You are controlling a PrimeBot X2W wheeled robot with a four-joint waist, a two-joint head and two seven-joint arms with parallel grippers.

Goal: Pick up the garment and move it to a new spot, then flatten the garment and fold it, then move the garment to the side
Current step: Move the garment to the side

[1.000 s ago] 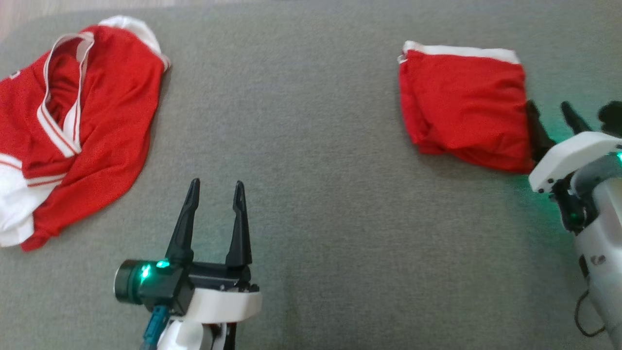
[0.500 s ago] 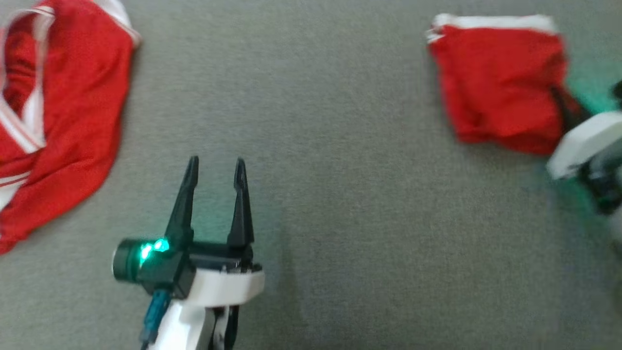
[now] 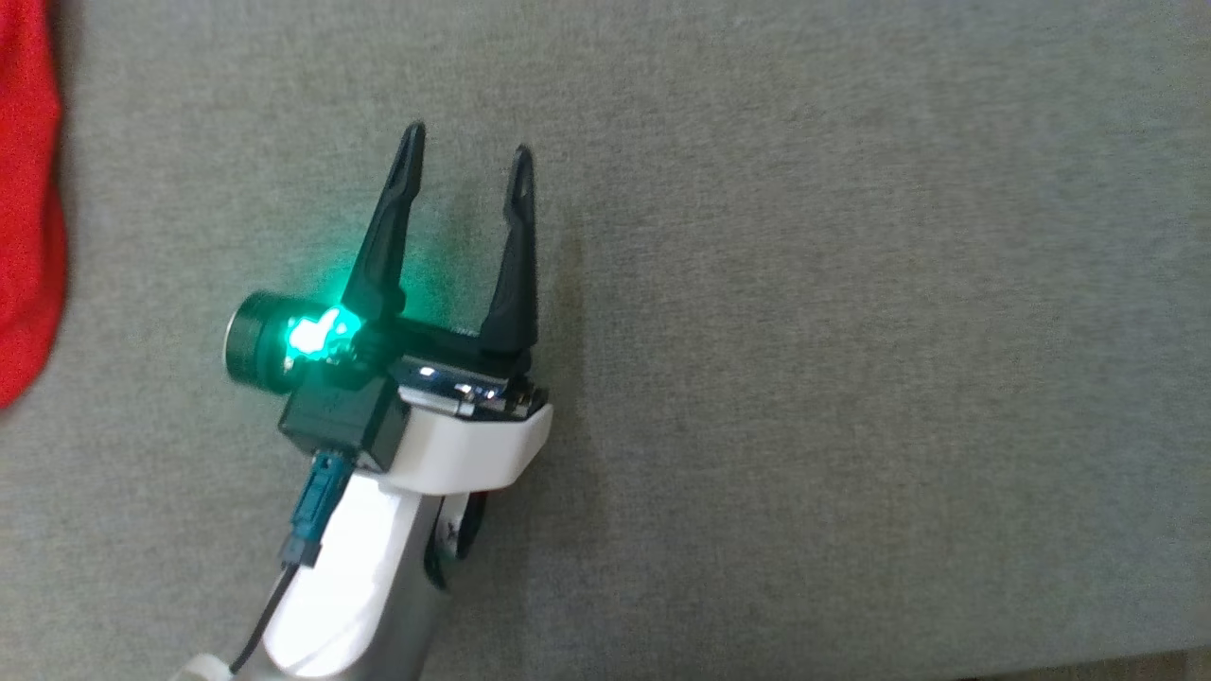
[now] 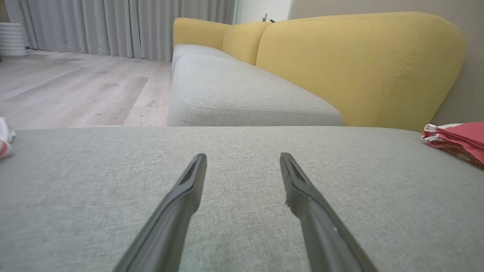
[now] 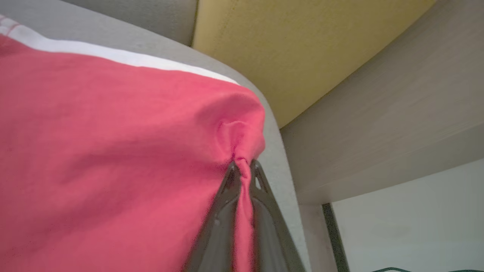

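The garment is a folded red cloth with a white band along its far edge, lying on the grey cushion. My right gripper is shut on a pinched fold at the garment's near corner, close to the cushion's edge. From the left wrist view the same garment lies at the far right. My left gripper hovers open over bare grey fabric with nothing between its fingers.
A second red garment lies at the left edge of the grey cushion; its white trim shows at the left. Yellow sofa backrests, another grey seat and wooden floor lie beyond.
My right gripper has shut on the folded garment's edge. The head camera has swung, shifting the whole picture. My left gripper has stayed open.
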